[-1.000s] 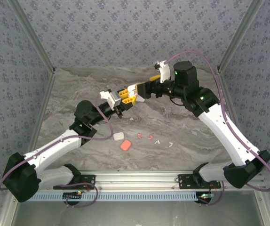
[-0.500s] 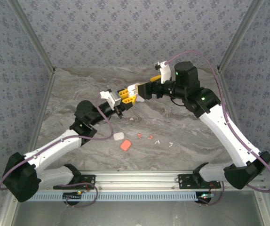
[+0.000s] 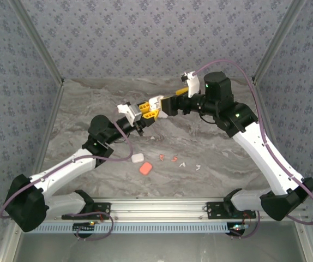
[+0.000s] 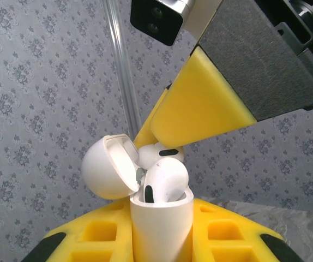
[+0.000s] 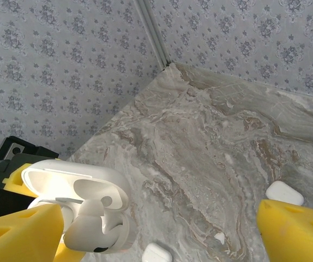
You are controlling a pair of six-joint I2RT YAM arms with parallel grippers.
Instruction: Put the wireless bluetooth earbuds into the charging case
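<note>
My left gripper is shut on a white charging case, held upright in the air with its lid swung open. One white earbud sits in the case's mouth. A second white earbud lies behind it, touching one yellow finger of my right gripper. That gripper's jaws stand wide apart. On the table lie two orange-red earbuds and two white earbuds.
A shut white case and an orange-red case lie on the marble table near the front. In the right wrist view, two more white cases and a small white piece rest below. Patterned walls enclose the table.
The two grippers stay together at the case. The left arm has shifted slightly toward the back, and the right wrist has edged a little to the right.
</note>
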